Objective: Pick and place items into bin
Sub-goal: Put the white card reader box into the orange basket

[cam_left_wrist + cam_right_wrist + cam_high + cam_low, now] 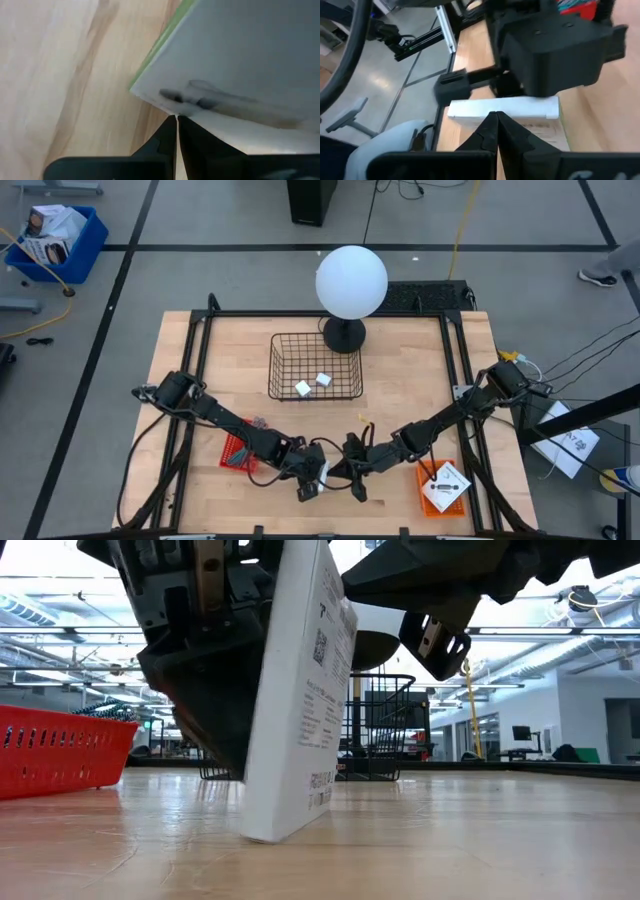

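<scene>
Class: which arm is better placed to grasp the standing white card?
Probably right: the right gripper faces the white card at its free top edge, while the left gripper pinches a thin part of it, holding it.

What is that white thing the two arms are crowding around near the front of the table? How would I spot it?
Start from the black wire basket in the middle of the wooden table, then come toward the front edge, where both arms meet. There a flat white box stands on edge, tilted, at the left claw. Unlike the two small white blocks in the basket, it is thin, tall and printed with black text.
</scene>
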Controlling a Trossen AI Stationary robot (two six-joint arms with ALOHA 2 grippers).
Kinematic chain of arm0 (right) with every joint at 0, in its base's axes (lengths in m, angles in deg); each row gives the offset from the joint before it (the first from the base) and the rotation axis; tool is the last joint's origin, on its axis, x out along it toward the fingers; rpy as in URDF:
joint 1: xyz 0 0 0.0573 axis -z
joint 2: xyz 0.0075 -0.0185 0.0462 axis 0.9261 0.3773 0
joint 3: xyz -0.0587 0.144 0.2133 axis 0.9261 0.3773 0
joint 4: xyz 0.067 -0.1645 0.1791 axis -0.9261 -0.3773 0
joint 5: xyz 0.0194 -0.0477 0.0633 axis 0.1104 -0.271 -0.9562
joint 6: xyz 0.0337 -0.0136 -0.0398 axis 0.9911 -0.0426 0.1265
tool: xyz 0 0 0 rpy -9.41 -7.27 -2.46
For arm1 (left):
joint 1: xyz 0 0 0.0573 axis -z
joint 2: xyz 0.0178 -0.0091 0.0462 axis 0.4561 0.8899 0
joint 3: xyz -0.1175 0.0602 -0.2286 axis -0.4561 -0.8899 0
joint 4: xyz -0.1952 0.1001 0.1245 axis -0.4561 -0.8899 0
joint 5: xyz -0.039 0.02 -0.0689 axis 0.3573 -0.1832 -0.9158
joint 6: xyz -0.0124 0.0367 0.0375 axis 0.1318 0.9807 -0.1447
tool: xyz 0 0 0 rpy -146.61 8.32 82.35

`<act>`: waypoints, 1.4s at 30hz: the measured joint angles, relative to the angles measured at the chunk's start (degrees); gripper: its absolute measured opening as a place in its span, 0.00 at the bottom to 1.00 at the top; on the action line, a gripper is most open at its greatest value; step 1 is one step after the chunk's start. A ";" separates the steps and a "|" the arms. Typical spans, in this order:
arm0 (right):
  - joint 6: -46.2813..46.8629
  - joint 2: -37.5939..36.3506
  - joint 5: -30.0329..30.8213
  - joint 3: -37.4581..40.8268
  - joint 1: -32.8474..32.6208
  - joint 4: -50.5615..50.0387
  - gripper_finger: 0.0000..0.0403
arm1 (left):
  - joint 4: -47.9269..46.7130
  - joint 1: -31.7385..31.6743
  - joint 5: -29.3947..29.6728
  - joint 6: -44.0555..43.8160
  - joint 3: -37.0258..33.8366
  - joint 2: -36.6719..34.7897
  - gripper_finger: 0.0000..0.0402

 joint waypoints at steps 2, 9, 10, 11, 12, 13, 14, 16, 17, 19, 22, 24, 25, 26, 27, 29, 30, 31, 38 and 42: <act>-0.16 0.04 0.45 -0.02 0.15 -0.02 0.00 | 0.96 -0.04 0.53 -0.04 0.02 -0.06 0.06; 1.75 0.09 1.19 0.01 0.62 -3.24 0.00 | 0.86 -0.08 1.30 0.71 0.15 -1.69 0.06; 1.76 0.12 0.94 0.01 0.61 -3.62 0.00 | 0.87 -0.07 1.27 1.05 0.14 -1.93 0.06; 1.76 0.29 0.87 0.14 0.64 -4.25 0.00 | 1.09 -0.07 1.27 1.08 0.15 -2.08 0.06; 1.78 0.42 0.85 0.31 0.68 -4.59 0.00 | 1.33 -0.07 1.30 1.06 0.16 -2.15 0.06; 1.76 0.46 0.83 0.31 0.70 -4.32 0.00 | 1.30 -0.07 1.35 0.91 0.17 -2.15 0.06; 1.74 0.41 0.83 0.26 0.70 -3.58 0.00 | 1.14 -0.07 1.35 0.88 0.15 -2.12 0.06; 1.67 0.18 0.59 0.13 0.62 -2.38 0.00 | 1.32 -0.07 1.19 0.87 0.13 -2.11 0.06; 1.68 0.17 0.32 0.11 0.57 -2.40 0.00 | 1.41 -0.07 1.03 0.85 0.13 -2.11 0.06; 1.65 0.17 0.20 0.13 0.52 -3.13 0.00 | 1.23 -0.07 0.98 0.49 0.13 -2.11 0.06; 1.40 0.17 0.22 0.13 0.52 -2.70 0.00 | 1.38 -0.05 0.28 0.09 0.13 -2.09 0.06; 1.37 0.17 0.22 0.13 0.53 -2.84 0.00 | 1.29 -0.04 -0.80 -0.03 0.13 -2.09 0.06; 1.37 0.17 0.20 0.13 0.55 -3.13 0.00 | 1.26 -0.04 -1.18 -0.03 0.13 -2.07 0.06; 1.35 0.17 0.22 0.13 0.55 -3.41 0.00 | 1.26 -0.01 -1.61 -0.07 0.13 -2.07 0.06; 1.34 0.17 0.25 0.13 0.55 -3.61 0.00 | 1.26 0.00 -1.91 -0.10 0.13 -2.07 0.06; 1.34 0.17 0.90 0.13 0.53 -3.90 0.00 | 1.17 0.07 -2.17 -0.14 0.13 -2.07 0.06; 1.34 0.17 1.48 0.13 0.53 -4.01 0.00 | 1.14 0.16 -2.17 -0.16 0.11 -2.07 0.06; 1.34 0.10 1.56 0.13 0.55 -4.30 0.00 | 1.18 0.26 -2.17 -0.17 0.11 -2.07 0.06; 2.33 -4.31 6.29 0.04 0.38 -13.71 0.00 | 1.03 0.52 -2.28 -0.49 0.11 -2.04 0.06; 2.76 -7.99 11.82 0.07 -0.89 -16.59 0.00 | 0.04 0.90 -2.87 0.07 0.02 -2.91 0.06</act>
